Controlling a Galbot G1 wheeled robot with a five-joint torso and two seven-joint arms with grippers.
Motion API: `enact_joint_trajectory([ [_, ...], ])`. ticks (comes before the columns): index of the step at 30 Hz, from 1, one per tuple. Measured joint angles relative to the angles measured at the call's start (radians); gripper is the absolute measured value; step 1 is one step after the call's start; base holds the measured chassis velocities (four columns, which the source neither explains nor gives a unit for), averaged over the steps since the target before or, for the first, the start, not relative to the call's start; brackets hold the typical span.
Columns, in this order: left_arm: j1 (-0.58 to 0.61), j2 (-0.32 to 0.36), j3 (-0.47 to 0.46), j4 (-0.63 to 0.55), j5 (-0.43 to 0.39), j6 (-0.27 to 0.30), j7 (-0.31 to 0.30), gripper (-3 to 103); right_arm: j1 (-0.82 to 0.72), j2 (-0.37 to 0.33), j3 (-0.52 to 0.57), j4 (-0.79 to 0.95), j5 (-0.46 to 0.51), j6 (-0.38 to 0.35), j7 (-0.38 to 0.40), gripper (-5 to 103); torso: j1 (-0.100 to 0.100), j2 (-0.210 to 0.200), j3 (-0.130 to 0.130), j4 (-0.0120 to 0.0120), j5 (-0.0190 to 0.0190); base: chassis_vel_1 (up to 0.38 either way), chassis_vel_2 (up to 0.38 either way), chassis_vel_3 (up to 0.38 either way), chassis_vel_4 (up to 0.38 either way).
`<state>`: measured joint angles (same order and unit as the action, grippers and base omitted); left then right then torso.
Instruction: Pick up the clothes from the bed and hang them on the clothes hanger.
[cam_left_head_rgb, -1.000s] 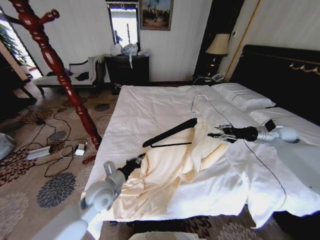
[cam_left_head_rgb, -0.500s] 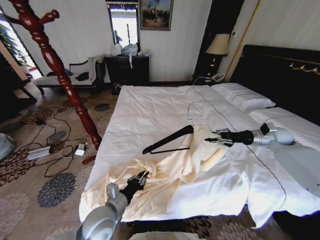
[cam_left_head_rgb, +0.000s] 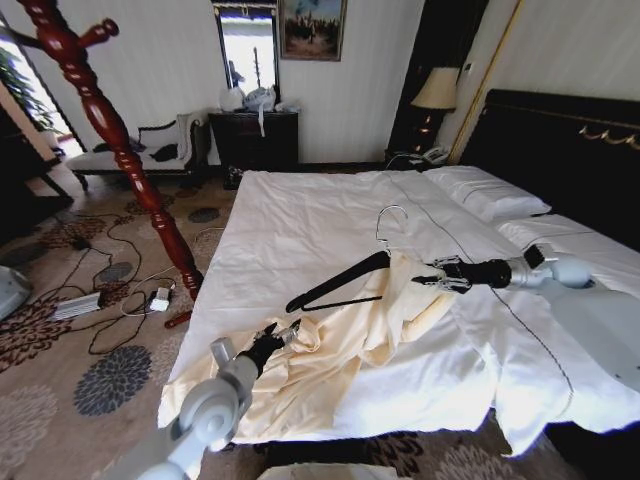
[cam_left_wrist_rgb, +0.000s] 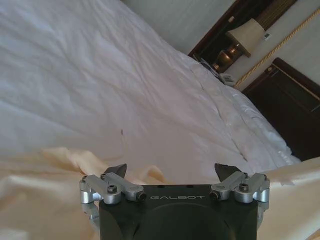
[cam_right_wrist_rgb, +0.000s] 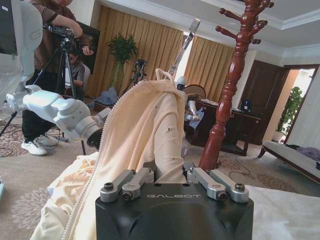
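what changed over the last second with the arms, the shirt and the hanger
The left gripper pulled back toward the bed's foot edge, then came part-way forward again; it hovers open over the clothes' lower part, holding nothing. The right gripper, shut on the clothes, dipped slightly, and the clothes hanger sank and shifted a little left with it. The bed and the coat stand stayed put.

Since a second ago, our left gripper has dropped toward the bed's near edge and now sits slightly higher again, its fingers spread over the clothes. The clothes' lower part has bunched differently beside it. Our right gripper has dipped slightly, and the clothes hanger has sunk and shifted left.
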<state>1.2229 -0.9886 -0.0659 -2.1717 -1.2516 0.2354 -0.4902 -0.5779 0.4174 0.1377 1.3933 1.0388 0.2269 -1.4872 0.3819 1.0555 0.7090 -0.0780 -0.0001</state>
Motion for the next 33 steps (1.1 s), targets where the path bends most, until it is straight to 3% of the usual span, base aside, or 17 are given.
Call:
enact_joint_trajectory([
  [3,-0.015,-0.043,-0.001,0.022,-0.077,0.002,-0.005,100,0.001,-0.001,0.000,0.000,0.000,0.000,-0.006,23,0.000,0.000,0.000,0.0002,0.0001,0.000,0.000,0.000,0.000],
  [4,-0.024,-0.094,-0.004,0.051,-0.139,0.006,-0.012,100,0.001,-0.003,-0.002,-0.005,0.001,0.001,-0.013,23,0.000,0.000,0.000,0.0001,0.0002,0.000,0.000,0.000,0.000],
  [6,-0.028,-0.111,-0.004,0.072,-0.154,0.008,-0.021,100,0.003,-0.001,-0.004,-0.010,0.001,0.001,-0.015,23,0.000,0.000,0.000,0.0001,0.0001,0.000,0.000,0.000,0.000],
  [23,-0.103,-0.199,0.021,0.209,-0.126,0.024,-0.021,100,0.017,0.011,-0.011,-0.007,0.012,0.001,-0.014,23,0.000,0.000,0.000,0.0000,0.0002,0.000,0.000,0.000,0.000],
  [33,-0.075,-0.185,0.035,0.183,-0.108,0.027,-0.015,100,0.027,0.007,-0.010,-0.016,0.021,0.000,-0.014,23,0.000,0.000,0.000,0.0002,0.0001,0.000,0.000,0.000,0.000],
])
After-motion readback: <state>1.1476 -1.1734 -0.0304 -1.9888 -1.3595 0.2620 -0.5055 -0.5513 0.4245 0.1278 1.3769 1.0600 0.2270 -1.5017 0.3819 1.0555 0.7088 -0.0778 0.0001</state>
